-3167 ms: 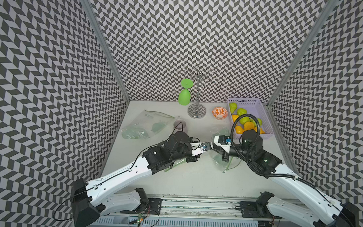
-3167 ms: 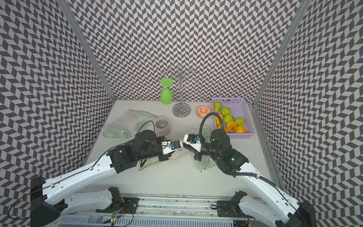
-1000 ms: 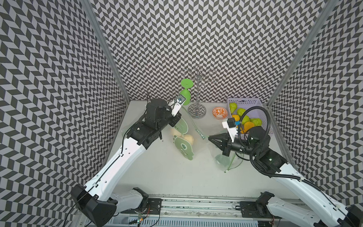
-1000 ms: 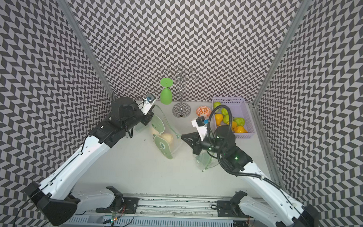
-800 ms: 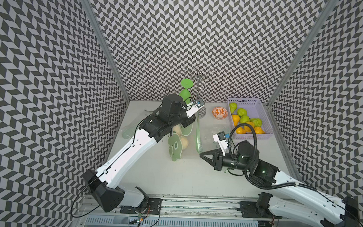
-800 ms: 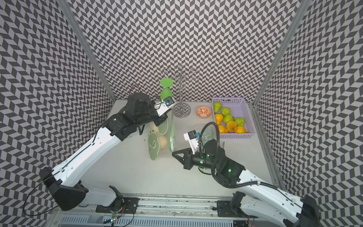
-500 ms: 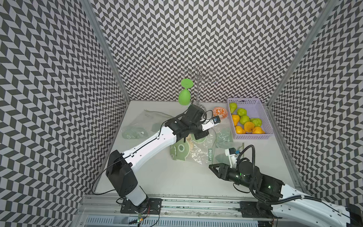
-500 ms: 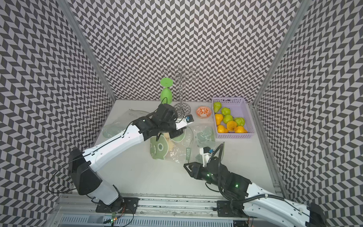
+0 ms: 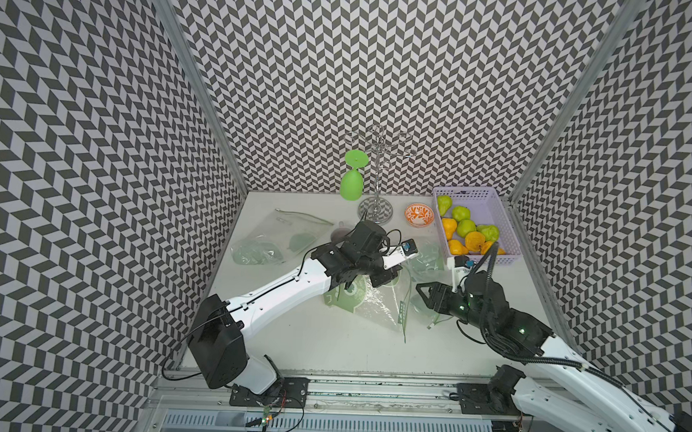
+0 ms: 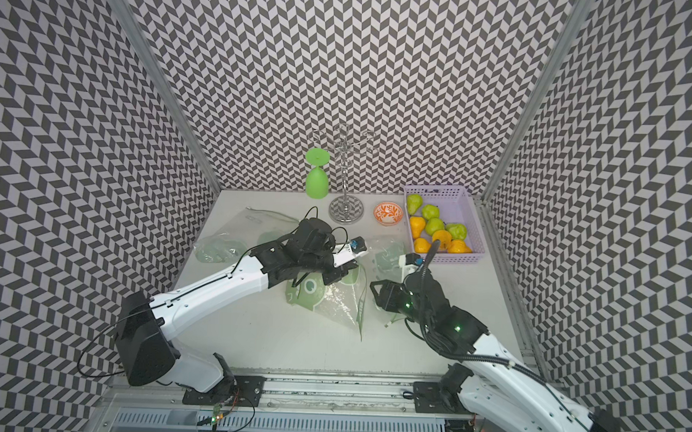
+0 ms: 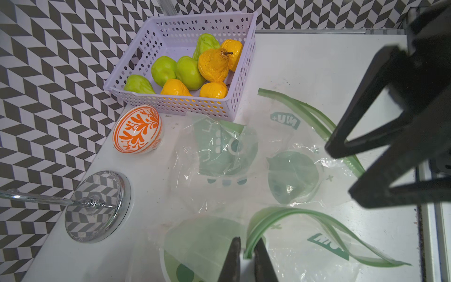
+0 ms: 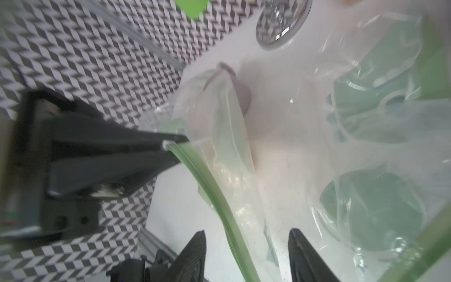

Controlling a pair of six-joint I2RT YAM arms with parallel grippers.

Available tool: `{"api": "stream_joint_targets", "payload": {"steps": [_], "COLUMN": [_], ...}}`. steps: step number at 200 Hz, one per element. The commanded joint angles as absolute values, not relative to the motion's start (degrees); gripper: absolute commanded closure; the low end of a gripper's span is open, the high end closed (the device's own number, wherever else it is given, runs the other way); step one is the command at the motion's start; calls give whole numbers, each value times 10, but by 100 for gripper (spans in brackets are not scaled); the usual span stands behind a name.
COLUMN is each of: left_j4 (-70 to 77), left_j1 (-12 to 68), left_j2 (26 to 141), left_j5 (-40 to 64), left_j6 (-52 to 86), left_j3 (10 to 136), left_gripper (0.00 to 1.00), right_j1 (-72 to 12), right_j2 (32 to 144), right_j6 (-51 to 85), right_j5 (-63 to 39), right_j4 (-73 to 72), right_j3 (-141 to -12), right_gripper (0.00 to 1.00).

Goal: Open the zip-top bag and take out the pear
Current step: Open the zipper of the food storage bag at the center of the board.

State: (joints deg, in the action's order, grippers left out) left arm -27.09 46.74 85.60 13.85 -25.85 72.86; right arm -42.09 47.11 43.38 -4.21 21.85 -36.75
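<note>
right wrist view blurs the zip-top bag [image 12: 229,136].

Table [image 9: 312,342]: zip-top bags [image 9: 373,301], basket [image 9: 491,206], bowl [image 9: 419,214], perhaps mug [image 9: 338,234].

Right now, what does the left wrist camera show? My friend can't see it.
The left hand pinches the green zip edge of a clear zip-top bag on a white table. Beyond it sit a purple basket of pears and an orange bowl.

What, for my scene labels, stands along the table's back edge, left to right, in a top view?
In a top view: green goblet → chrome stand's base → orange patterned bowl → lavender basket.
</note>
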Motion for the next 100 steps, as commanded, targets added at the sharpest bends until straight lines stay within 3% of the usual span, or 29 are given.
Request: {"api": "stream_joint_targets", "payload": {"steps": [1, 45, 100], "left_j4": [-261, -263, -264], "left_j1": [473, 473, 473], "left_j2": [863, 870, 874], "left_j5": [152, 149, 151], "left_j6": [-246, -248, -251], "left_j3": [742, 744, 747], "left_gripper": [93, 93, 93], "right_j1": [-418, -420, -426], "right_j2": [482, 502, 531], "right_j6": [378, 373, 390], "right_j5": [-123, -165, -130], "right_j4": [160, 132, 129], "right_j3": [-363, -334, -312], "right_gripper": [49, 52, 61]}}
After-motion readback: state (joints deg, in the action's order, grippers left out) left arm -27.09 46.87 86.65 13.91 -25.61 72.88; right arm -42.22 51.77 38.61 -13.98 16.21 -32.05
